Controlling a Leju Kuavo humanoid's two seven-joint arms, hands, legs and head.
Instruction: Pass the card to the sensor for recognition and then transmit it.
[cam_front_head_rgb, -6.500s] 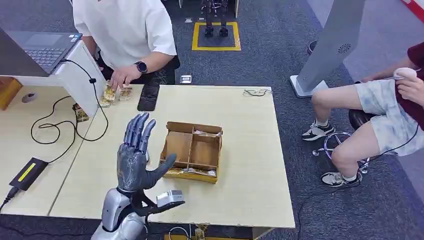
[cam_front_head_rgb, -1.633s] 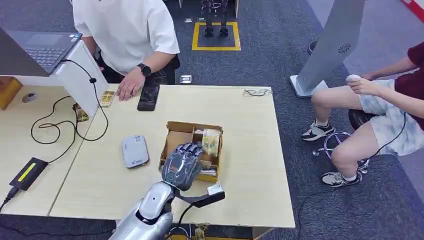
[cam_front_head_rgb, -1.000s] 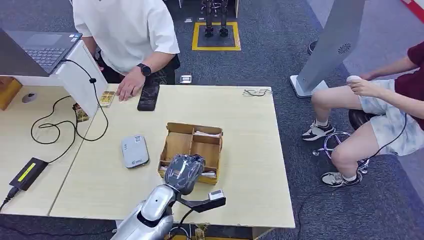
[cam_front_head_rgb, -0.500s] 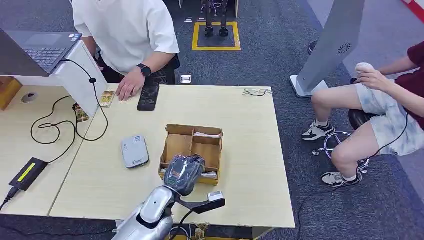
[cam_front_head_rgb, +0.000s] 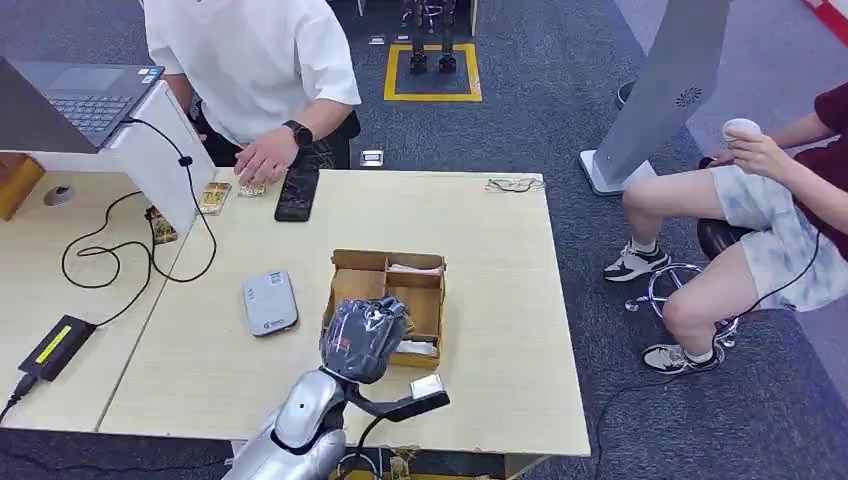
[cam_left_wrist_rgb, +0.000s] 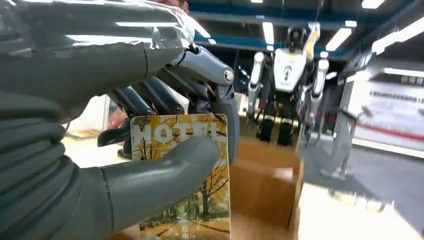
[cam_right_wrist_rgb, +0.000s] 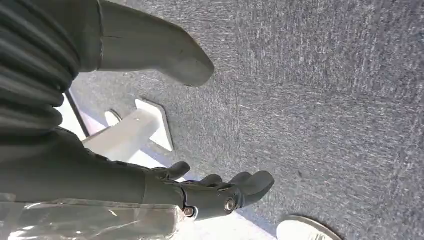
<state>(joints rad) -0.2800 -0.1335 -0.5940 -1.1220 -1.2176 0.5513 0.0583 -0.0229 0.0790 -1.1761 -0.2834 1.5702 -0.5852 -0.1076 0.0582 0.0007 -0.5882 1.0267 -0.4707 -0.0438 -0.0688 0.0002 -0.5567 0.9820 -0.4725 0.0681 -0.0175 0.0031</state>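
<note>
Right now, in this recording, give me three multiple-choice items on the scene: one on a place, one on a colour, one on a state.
1. Where does the flat grey card sensor lie on the pale wooden table?
A. Inside the box
B. On the table to the left of the box in the head view
C. On the laptop

2. What colour dominates the picture card?
A. Yellow, with autumn trees
B. Plain blue
C. Black

3. What is the left hand doing?
A. Lying flat and empty
B. Pressing the sensor
C. Holding the card between thumb and fingers

Answers: 1 B, the sensor sits apart from the brown divided cardboard box, on its left. 2 A, the left wrist view shows yellow foliage. 3 C, the thumb lies across the card's face with the fingers behind it.
</note>
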